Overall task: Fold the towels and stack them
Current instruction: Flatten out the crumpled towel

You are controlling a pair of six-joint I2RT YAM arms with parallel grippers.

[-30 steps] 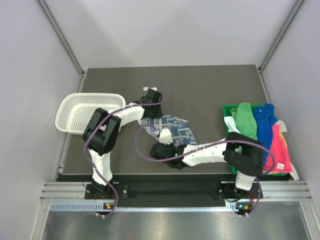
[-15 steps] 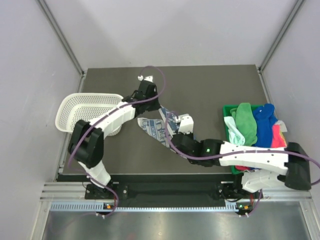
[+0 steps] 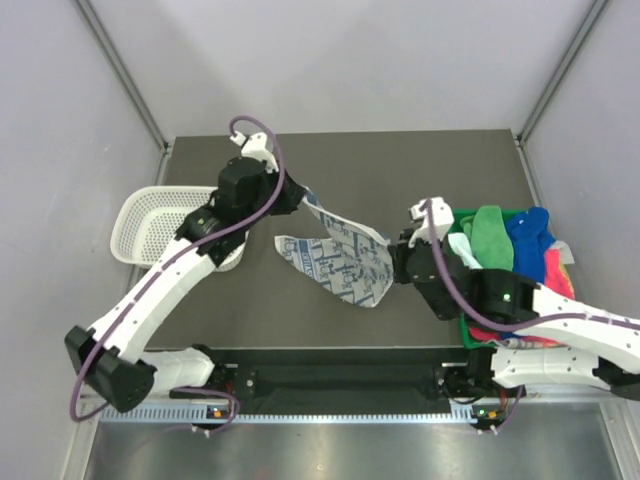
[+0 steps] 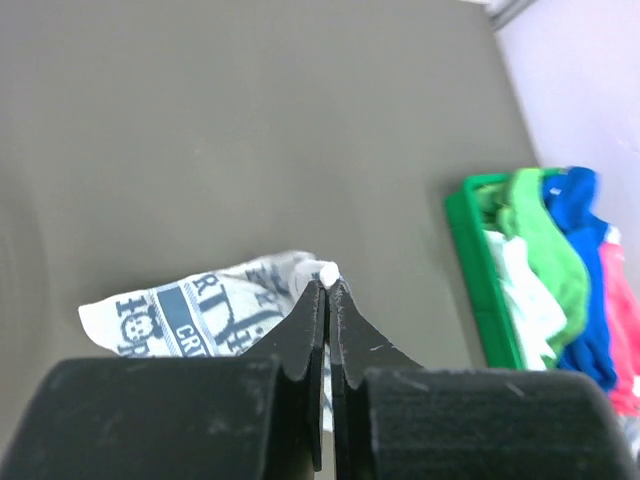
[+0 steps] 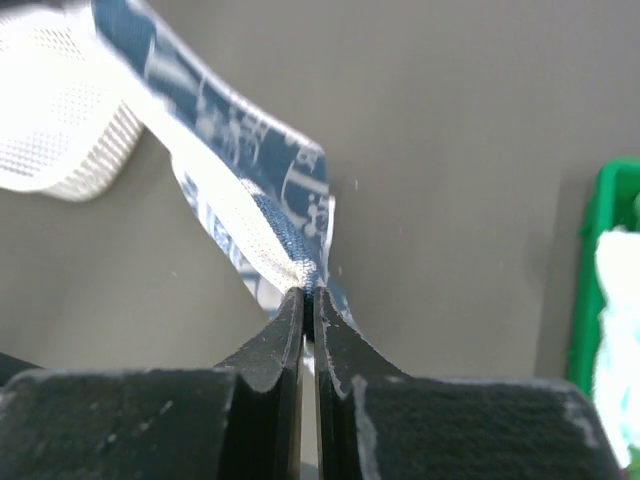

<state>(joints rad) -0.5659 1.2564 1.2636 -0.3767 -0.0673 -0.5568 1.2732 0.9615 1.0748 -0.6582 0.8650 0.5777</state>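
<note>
Top view: the left gripper (image 3: 299, 195) is pinched shut on the far corner of the blue-and-white patterned towel (image 3: 340, 262). The right gripper (image 3: 396, 262) is pinched shut on its right edge. The towel hangs stretched between them over the middle of the table (image 3: 420, 170), and its lower left part seems to lie on the surface. No fold line is visible (I judge this the spreading step, before the first fold). The green towel (image 3: 491, 240), royal blue towel (image 3: 526, 236), pink towel (image 3: 556, 288) and pale mint towel (image 3: 466, 256) are heaped in and over the green bin (image 3: 453, 219) at the right. The white mesh basket (image 3: 150, 222) sits at the left, and nothing shows in it. No stack exists anywhere.

Left wrist view: the jaws are closed tight on a white corner tip, and the rest of the patterned cloth trails below and to the left. The bin with its heap is off to the right, well apart.

Right wrist view: the jaws are closed on a doubled edge of the same towel, which runs up and away to the left.

Progress: very early. One towel is in hand and unfolded, four are untouched, and all the folding and stacking is left.
</note>
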